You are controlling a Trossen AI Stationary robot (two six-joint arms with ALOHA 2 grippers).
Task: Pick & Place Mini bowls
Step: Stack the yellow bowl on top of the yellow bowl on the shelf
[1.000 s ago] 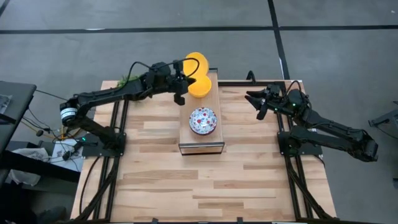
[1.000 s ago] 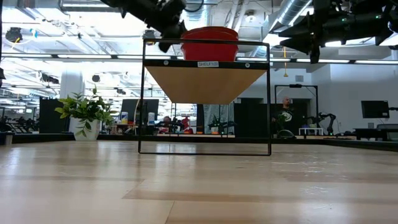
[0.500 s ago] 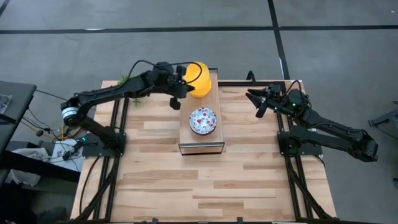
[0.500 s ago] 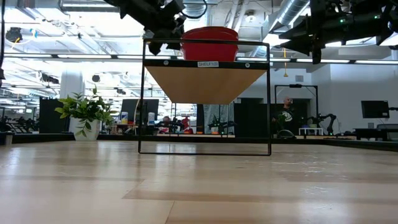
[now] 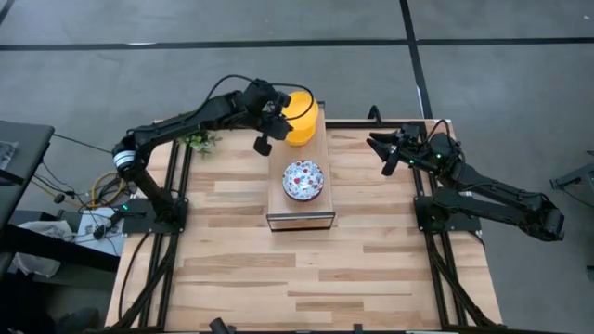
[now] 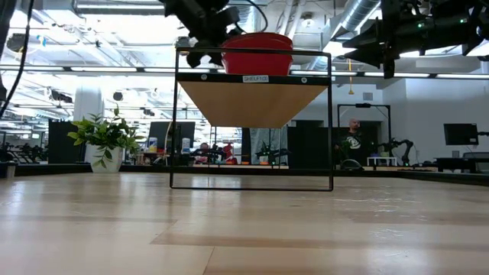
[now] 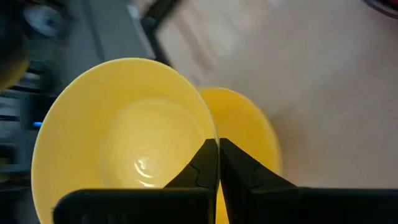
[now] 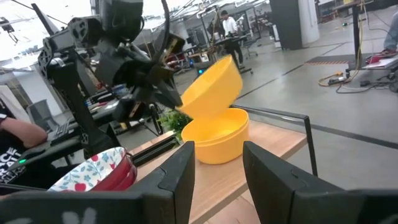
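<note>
A tilted yellow mini bowl [image 5: 297, 104] is in my left gripper [image 5: 277, 113], over the far end of the raised wooden shelf [image 5: 299, 215]. Just below it a second yellow bowl [image 5: 304, 133] sits upright on the shelf; the right wrist view shows the tilted bowl [image 8: 214, 82] reaching down to the rim of that lower bowl [image 8: 214, 142]. A white floral bowl [image 5: 303, 180] with a red outside [image 6: 257, 53] stands mid-shelf. My right gripper [image 5: 380, 148] hovers open to the right of the shelf, touching nothing. My left gripper [image 7: 217, 158] is shut on the rim of the tilted yellow bowl [image 7: 208, 134], one finger inside the bowl and one outside. The fingers come from the table's left side. The bowl is tipped on its side, mouth toward the gripper; whether its lower edge touches the bowl beneath, I cannot tell.
A small green potted plant [image 5: 197, 139] stands near the table's far left corner, under my left arm, and shows again in the low view [image 6: 107, 137]. The shelf's black wire frame [image 6: 330, 122] rises from the table's middle. Bare wood lies toward the near edge [image 5: 306, 278].
My left arm has come down and turned, uncovering the plant. It has stayed shut on the yellow bowl, which it keeps over the other yellow bowl at the shelf's far end.
</note>
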